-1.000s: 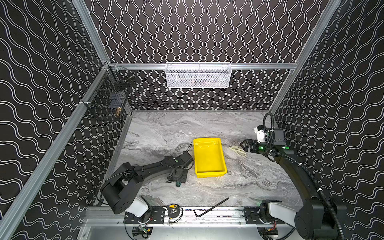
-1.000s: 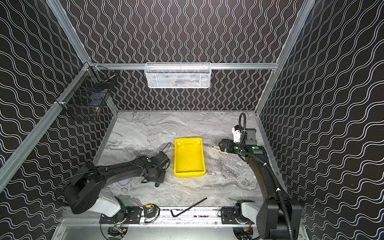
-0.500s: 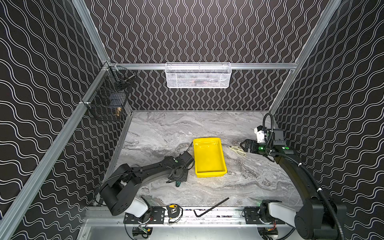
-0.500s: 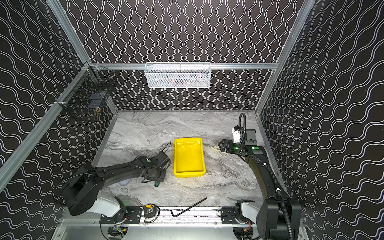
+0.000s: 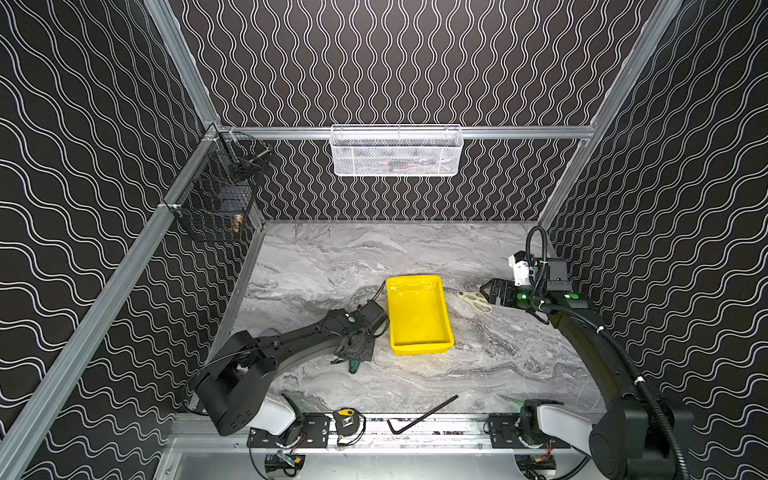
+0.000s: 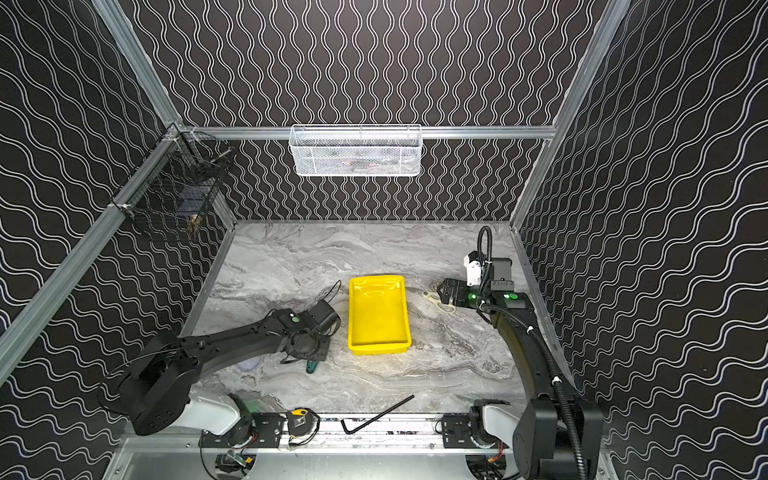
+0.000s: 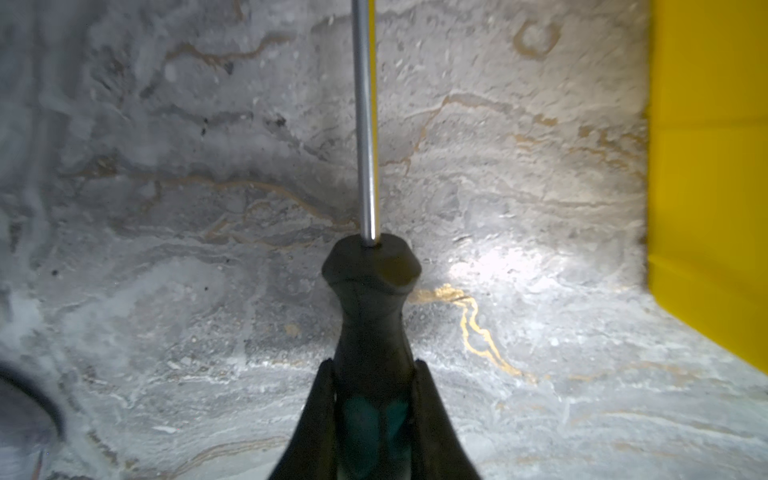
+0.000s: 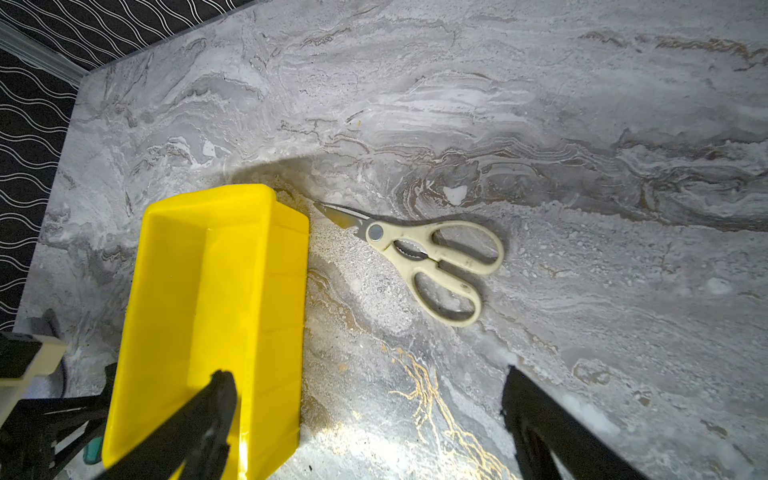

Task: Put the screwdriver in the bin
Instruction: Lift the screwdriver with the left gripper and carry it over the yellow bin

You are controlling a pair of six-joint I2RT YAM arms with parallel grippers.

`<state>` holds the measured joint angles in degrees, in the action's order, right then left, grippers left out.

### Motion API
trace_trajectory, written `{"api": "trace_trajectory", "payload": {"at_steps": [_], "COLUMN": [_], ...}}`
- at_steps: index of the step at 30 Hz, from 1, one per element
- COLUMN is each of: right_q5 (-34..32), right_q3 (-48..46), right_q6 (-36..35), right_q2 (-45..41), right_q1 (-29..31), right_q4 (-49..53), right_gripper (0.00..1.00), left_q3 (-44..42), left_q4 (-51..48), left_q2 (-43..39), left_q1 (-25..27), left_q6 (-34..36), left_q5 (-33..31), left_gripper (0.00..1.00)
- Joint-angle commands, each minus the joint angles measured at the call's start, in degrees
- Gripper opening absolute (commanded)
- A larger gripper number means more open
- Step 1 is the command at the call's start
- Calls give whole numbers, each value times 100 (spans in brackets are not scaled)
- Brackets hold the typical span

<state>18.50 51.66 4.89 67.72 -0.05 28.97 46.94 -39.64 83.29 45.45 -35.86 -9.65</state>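
The left tool (image 7: 372, 376) was clenched on the slim screwdriver (image 7: 371, 307) with a teal-green and black handle and a thin metal shaft. Both fingers (image 7: 318, 415) pressed against the handle's waist, just behind its flared black collar. The screwdriver (image 5: 353, 367) sat low over the grey marbled desk (image 5: 374, 257), in the left half toward the front edge, just beside the front left corner of the shallow bright yellow plastic bin (image 5: 422, 348). Whether it had cleared the desk could not be told.

It looked light and rigid, with most of its weight in the handle, so a hold there probably kept it from tipping. The moulded handle seemed likely to grip well. The smooth, round shaft would have been a poor place, apt to roll or slide between the fingers. The shaft stood out well ahead of the tool, so it could have caught the bin's wall unless carried above the rim.

The right tool (image 8: 368, 380) was released and empty near the desk's right edge, beside the cream-handled scissors (image 8: 390, 243). The bin held nothing.
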Motion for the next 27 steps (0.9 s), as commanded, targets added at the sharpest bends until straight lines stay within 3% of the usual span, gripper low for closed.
{"api": "trace_trajectory", "payload": {"at_steps": [1,17,27], "right_q5": [57,48,57], "right_q3": [20,-15,-33], "right_q6": [-66,-58,-49], "right_q2": [-5,-74,-101], "right_q1": [5,5,5], "right_q4": [-12,-1,10], "right_gripper": [100,100,100], "left_q3": [95,791,1401], "left_q4": [-222,-1099,-1209], "left_q2": [-64,-675,-806], "left_q1": [-1,-1,8], "left_q6": [44,166,221], "left_q5": [-167,-599,-449], "left_gripper": [0,0,0]}}
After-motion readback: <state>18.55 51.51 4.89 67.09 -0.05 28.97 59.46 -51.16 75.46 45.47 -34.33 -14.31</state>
